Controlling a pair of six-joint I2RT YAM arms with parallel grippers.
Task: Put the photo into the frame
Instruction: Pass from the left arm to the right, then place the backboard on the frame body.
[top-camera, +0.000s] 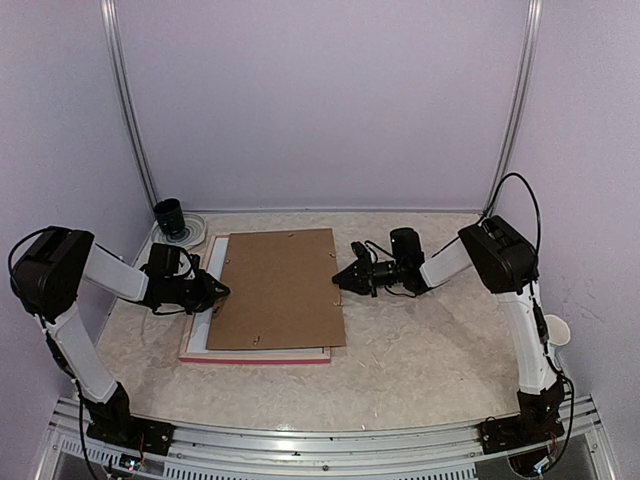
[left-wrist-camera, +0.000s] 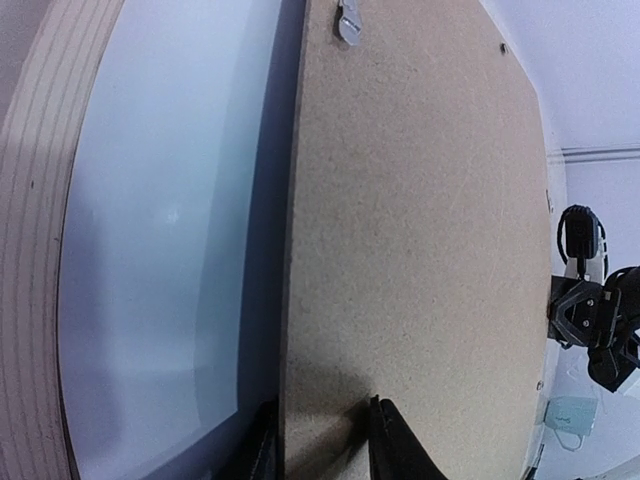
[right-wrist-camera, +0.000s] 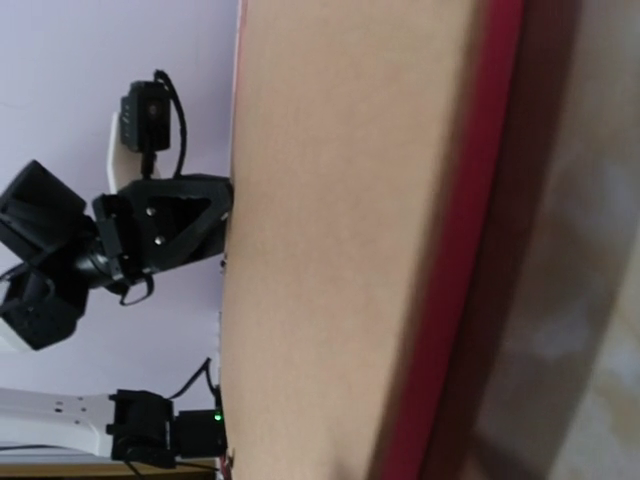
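Pink-red thin rectangular picture frame (top-camera: 255, 357) is lying flat, apparently face down, on the speckled pale table (top-camera: 420, 350). Its red near edge is showing at 6 o'clock, and its long axis is, by my reading, running from 6 to 12 o'clock, away from the arm bases. A brown hardboard backing board (top-camera: 280, 290) is resting on it along the same axis. The board is sitting shifted toward 3 o'clock, overhanging that side and baring a pale white sheet (top-camera: 200, 325) along the 9 o'clock side. The photo is not showing in any view; I cannot tell whether it is lying beneath the board or whether the pale sheet is part of it. The left gripper (top-camera: 222, 292) is reaching in at the board's 9 o'clock edge, and its dark fingers (left-wrist-camera: 390, 445) are opening at that edge. The right gripper (top-camera: 338, 279) is touching the 3 o'clock edge, and I cannot tell how its jaws are standing. The board-handling step seems to be in hand. The next move is likely calling for both arms to shift the board together, level, so it neither twists nor drags whatever is lying underneath. At 11 o'clock a small black cup (top-camera: 170, 213) is standing well apart.
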